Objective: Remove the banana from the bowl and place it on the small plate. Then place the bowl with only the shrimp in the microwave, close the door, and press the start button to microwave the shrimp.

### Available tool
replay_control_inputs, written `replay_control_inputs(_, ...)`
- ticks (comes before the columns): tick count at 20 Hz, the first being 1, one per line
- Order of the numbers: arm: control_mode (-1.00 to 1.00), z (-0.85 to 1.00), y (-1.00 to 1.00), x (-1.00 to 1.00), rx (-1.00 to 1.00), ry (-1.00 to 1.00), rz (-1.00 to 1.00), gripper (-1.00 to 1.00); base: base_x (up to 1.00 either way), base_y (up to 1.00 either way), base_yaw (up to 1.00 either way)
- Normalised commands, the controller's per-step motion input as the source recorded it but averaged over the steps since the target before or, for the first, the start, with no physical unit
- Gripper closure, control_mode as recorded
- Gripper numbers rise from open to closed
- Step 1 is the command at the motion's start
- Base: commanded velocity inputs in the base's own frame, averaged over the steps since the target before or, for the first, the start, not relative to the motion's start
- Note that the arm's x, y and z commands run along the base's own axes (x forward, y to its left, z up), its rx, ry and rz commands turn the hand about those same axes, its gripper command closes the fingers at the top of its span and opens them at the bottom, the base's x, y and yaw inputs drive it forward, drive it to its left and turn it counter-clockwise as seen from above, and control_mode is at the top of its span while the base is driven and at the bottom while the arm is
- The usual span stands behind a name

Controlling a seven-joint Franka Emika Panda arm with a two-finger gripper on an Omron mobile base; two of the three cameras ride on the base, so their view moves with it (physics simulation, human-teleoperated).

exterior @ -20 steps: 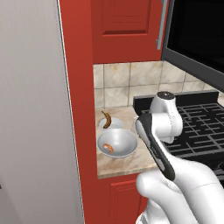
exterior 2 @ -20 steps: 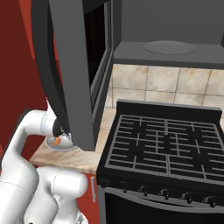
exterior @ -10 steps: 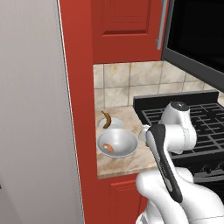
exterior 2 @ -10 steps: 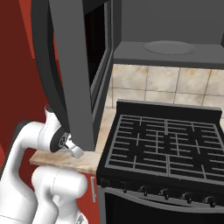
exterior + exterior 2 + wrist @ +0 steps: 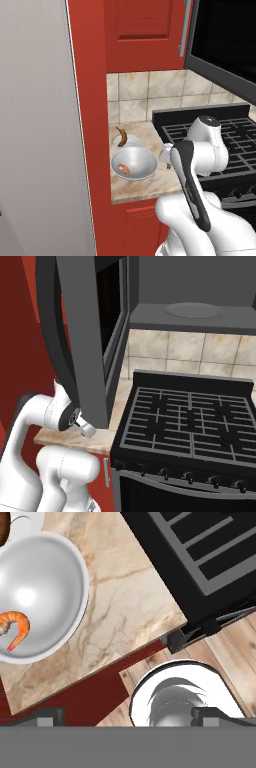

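The silver bowl (image 5: pixel 134 164) sits on the marble counter with the orange shrimp (image 5: pixel 125 169) inside it. Just behind it, the brownish banana (image 5: pixel 121 136) lies on the small white plate (image 5: pixel 129 143). In the hand view the bowl (image 5: pixel 37 594) and shrimp (image 5: pixel 14 626) are at the left, and the plate's rim (image 5: pixel 26 518) peeks in at the top. My gripper (image 5: pixel 128 714) is open and holds nothing, above the counter's front edge to the right of the bowl. The microwave door (image 5: pixel 82 341) hangs wide open, showing the grey interior (image 5: pixel 192 286).
The black stove (image 5: pixel 185 421) borders the counter on the right. A red cabinet wall (image 5: pixel 90 125) closes the left side, next to a grey panel (image 5: pixel 35 125). The open door (image 5: pixel 222 45) juts out above the stove. Wooden floor (image 5: pixel 235 657) lies below the counter edge.
My arm has swung right, away from the bowl toward the stove, and the hand now hangs by the counter's front edge. Bowl, shrimp, banana and plate have not moved.
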Motion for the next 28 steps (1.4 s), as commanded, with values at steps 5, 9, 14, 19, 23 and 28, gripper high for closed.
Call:
replay_control_inputs(5, -1.0, 0.0, 0.02, 0.07, 0.03, -0.02, 0.04, -1.0, 0.0, 0.0, 0.0)
replay_control_inputs(9, -1.0, -0.02, 0.19, 0.5, 0.05, -0.01, 0.0, -1.0, 0.0, 0.0, 0.0)
replay_control_inputs(14, -1.0, -0.21, 0.09, 0.47, 0.02, 0.0, 0.01, -1.0, 0.0, 0.0, 0.0)
replay_control_inputs(19, -1.0, -0.38, 0.01, 0.27, 0.0, 0.0, 0.02, -1.0, 0.0, 0.0, 0.0)
replay_control_inputs(23, -1.0, -0.4, 0.04, 0.3, 0.0, 0.0, 0.03, -1.0, 0.0, 0.0, 0.0)
replay_control_inputs(28, -1.0, -0.35, 0.13, 0.34, 0.0, 0.0, 0.03, -1.0, 0.0, 0.0, 0.0)
